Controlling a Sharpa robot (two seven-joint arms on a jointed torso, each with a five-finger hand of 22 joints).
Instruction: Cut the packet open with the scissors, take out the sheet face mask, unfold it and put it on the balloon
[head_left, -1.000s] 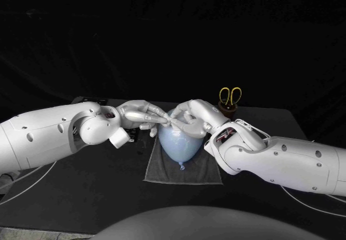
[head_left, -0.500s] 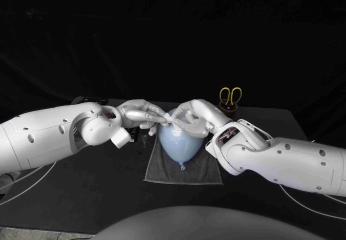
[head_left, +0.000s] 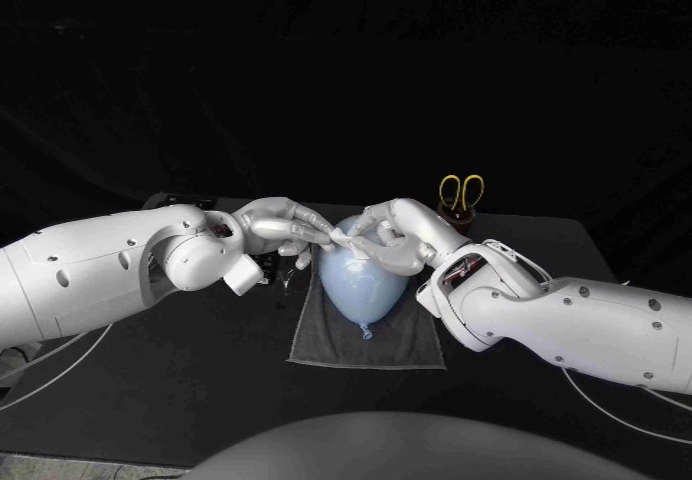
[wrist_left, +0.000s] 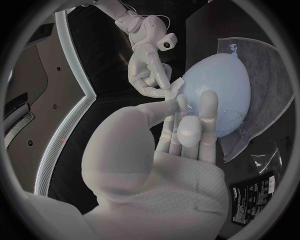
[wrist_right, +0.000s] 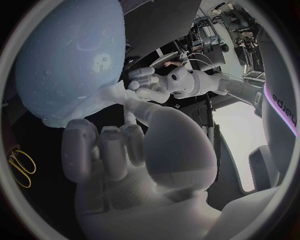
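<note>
Holding the mask (head_left: 342, 238) over the far, round end of the balloon (head_left: 361, 283) – a small white fold, pinched from both sides. Pinched on one side between the thumb and a fingertip of the left hand (head_left: 283, 226), the other fingers laid out straight toward the balloon. Pinched at the opposite edge by the right hand (head_left: 389, 232), the rest of its fingers curled in under the palm. Seen from the left wrist as a pale corner of mask (wrist_left: 176, 88) between the two sets of fingertips, close over the balloon's skin. Cannot tell whether touching the balloon or just clear of it.

Lying lengthwise on a grey towel (head_left: 325, 345) on the black table (head_left: 159, 390), knot end toward the robot – so much for the balloon, pale blue and beaded with droplets. Standing handles-up in a dark cup (head_left: 456, 220) at the table's far right, well apart from both hands: the scissors (head_left: 462, 189), yellow-handled. Flat on the table just beside the towel's left edge, near the left wrist: a dark printed packet (wrist_left: 253, 192).
</note>
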